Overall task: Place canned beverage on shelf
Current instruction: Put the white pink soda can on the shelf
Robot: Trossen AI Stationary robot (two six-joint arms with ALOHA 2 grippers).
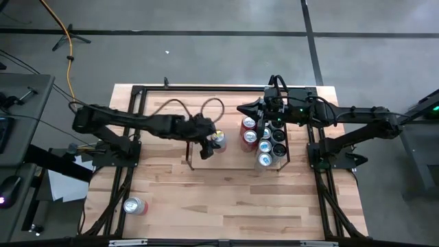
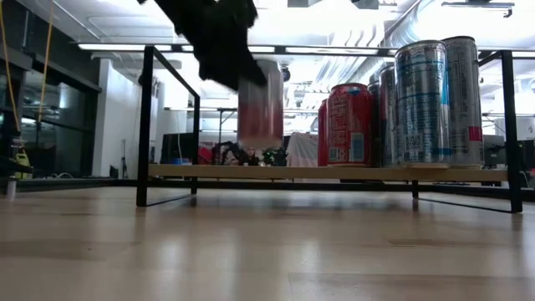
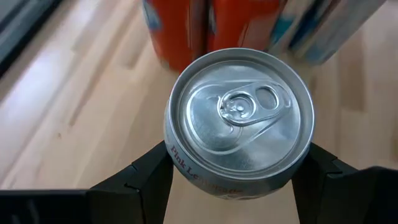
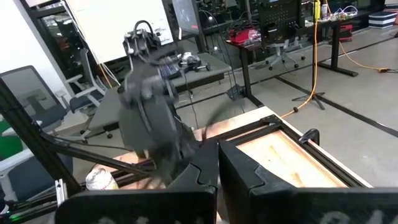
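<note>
My left gripper [image 1: 209,142] is shut on a silver-topped pink can [image 1: 219,139], which shows blurred in the low view [image 2: 261,104], above the left half of the shelf [image 2: 251,171]. The shelf is a low black rod rack [image 1: 190,163] on the table's middle. At its right end stand red cans [image 1: 250,130] and silver cans [image 1: 265,152]. My right gripper [image 1: 245,108] hovers shut, pointing level, over the shelf's far side and touches nothing. My left gripper pinches the can's side wall just below the top rim [image 3: 180,158] between its two fingers [image 3: 146,177], one on each side. The fingers come slanting down from the table's left. The can stays upright, top up, lifted clear of the shelf's board.
Another can [image 1: 134,206] stands on the table near its front left. A black rail frame [image 1: 137,92] runs along the table's edges. Cable loops [image 1: 180,105] lie at the far side. Cans [image 1: 278,140] fill the shelf's right end.
</note>
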